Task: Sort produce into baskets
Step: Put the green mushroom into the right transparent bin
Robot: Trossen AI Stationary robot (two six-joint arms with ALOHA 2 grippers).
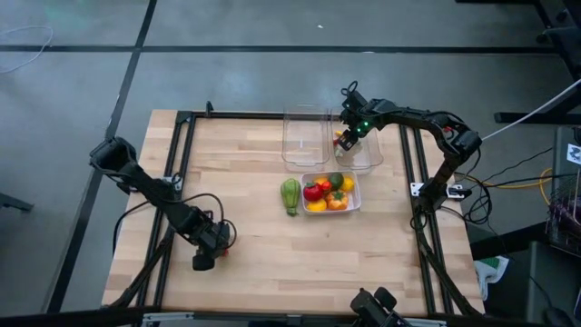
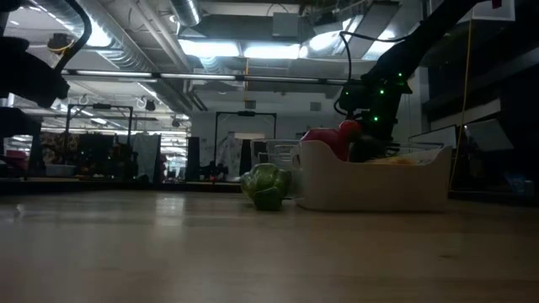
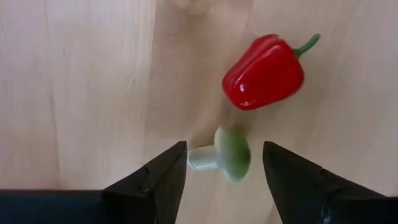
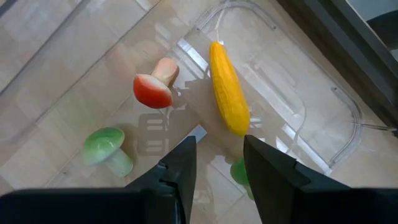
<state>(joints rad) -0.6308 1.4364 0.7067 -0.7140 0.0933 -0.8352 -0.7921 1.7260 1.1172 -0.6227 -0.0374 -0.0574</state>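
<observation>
On the near left of the table my left gripper (image 1: 202, 261) points down, open. A small green mushroom (image 3: 225, 155) lies on its side on the wood between its fingers, which stand on either side of it. A red pepper (image 3: 264, 70) lies just beyond. My right gripper (image 1: 349, 138) hangs open over the right clear basket (image 1: 365, 156), nothing between its fingers (image 4: 217, 163). In that basket lie a red mushroom (image 4: 154, 87), a long yellow piece (image 4: 229, 87) and a green mushroom (image 4: 107, 149). Another green piece (image 4: 239, 172) is partly hidden by a finger.
A second clear basket (image 1: 304, 136) stands left of the first. The whitish basket (image 1: 354, 202), nearer, holds several red, yellow, orange and green pieces. A long green ribbed piece (image 1: 290, 195) lies on the table at its left side. Bare wood spreads between both arms.
</observation>
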